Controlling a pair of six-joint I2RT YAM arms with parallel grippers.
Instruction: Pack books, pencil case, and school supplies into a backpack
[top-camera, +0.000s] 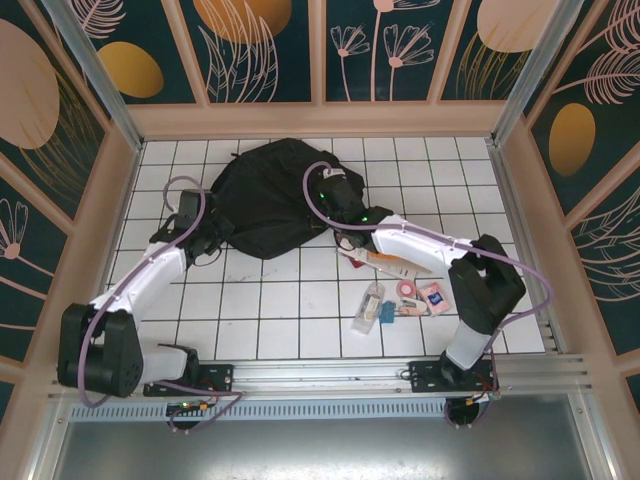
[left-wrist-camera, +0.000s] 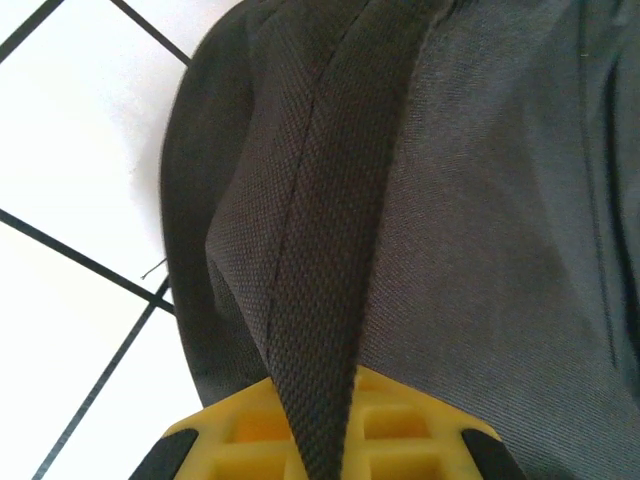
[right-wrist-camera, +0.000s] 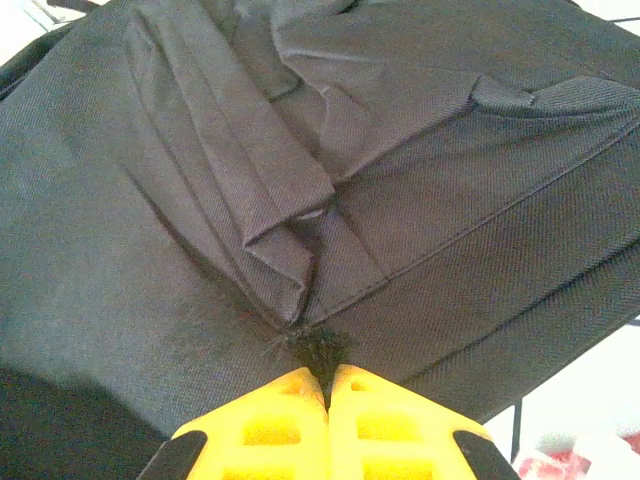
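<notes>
White tiles with dark grid lines cover the desk (top-camera: 280, 300), boxed in by patterned wall panels on three sides and a metal rail along the near edge. At the left, open tiles lie between the wall and the left arm. The left claw (left-wrist-camera: 320, 395) is clamped on a woven black strap (left-wrist-camera: 320, 250) at the left edge of the backpack (top-camera: 270, 195), the webbing running down between its yellow fingers (left-wrist-camera: 245, 425). The backpack lies slumped at the far middle of the desk, with bare tiles in front of it between the two arms. Its opening is hard to make out among the folds. The right claw (right-wrist-camera: 328, 378) has its fingers pressed together on a small frayed tuft of the backpack's fabric at its right side. Just right of the backpack, the books (top-camera: 385, 262) lie mostly hidden under the right forearm. The school supplies (top-camera: 408, 295) are scattered near the right arm's base: a clear packet (top-camera: 368, 310), a pink tape roll (top-camera: 408, 288), a pink-and-white pack (top-camera: 435, 295). A blurred red patch sits cut off in the right wrist view's corner.
</notes>
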